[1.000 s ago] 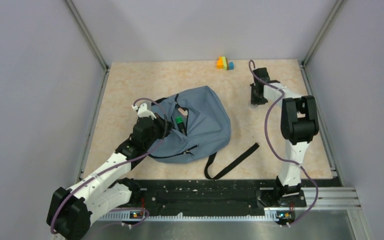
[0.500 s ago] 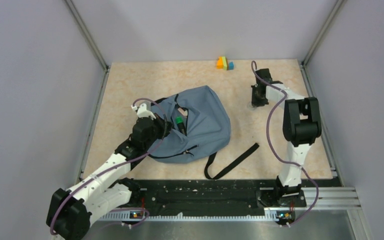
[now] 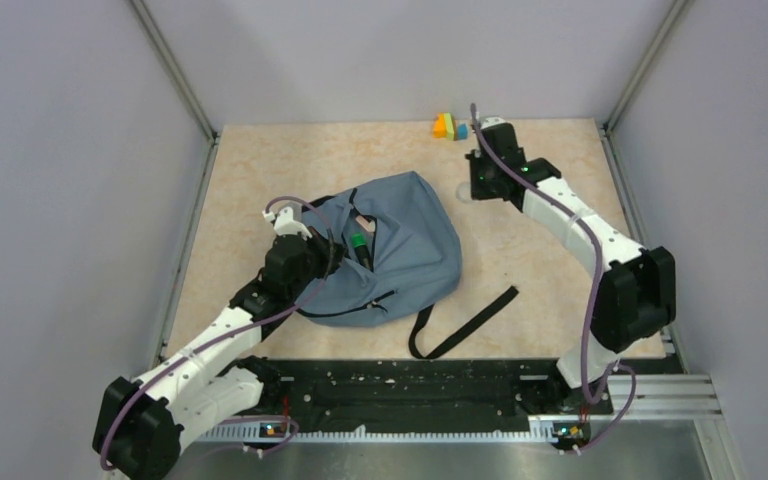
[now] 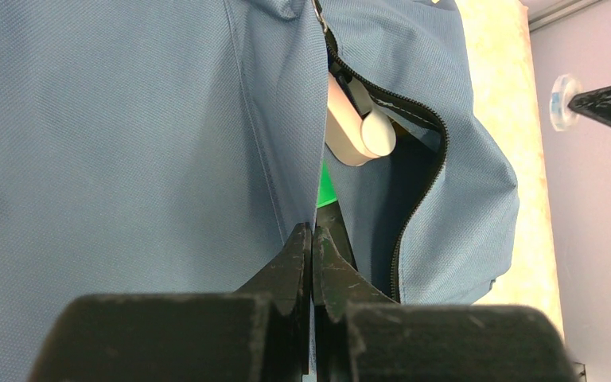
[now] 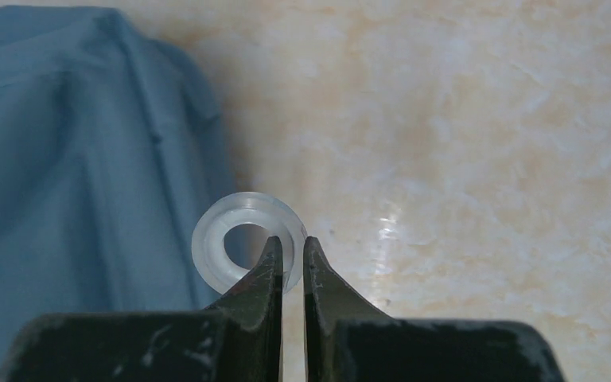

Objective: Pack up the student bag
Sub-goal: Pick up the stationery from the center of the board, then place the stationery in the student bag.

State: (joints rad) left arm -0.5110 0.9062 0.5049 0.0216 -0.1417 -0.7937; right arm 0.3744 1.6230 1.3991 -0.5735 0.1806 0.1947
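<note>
The dusty-blue student bag [image 3: 415, 245] lies mid-table with its zipper open. My left gripper [image 3: 345, 248] is shut on the fabric edge of the opening; the left wrist view shows the jaws [image 4: 312, 235] pinching the blue cloth [image 4: 127, 119]. A white cylinder [image 4: 359, 127] and something green [image 4: 326, 189] sit inside. My right gripper [image 3: 472, 190] is just off the bag's far right side. In the right wrist view it [image 5: 289, 243] is shut on the rim of a clear plastic ring [image 5: 235, 239], with the bag [image 5: 64, 143] to its left.
Small orange, yellow and blue blocks [image 3: 449, 126] sit at the far edge. The bag's black strap [image 3: 465, 322] trails toward the near right. Metal frame rails and grey walls border the table on the left, right and far sides.
My right arm has swung left and stretched out, carrying the clear ring toward the bag's far right side. The left gripper and the bag have not moved.
</note>
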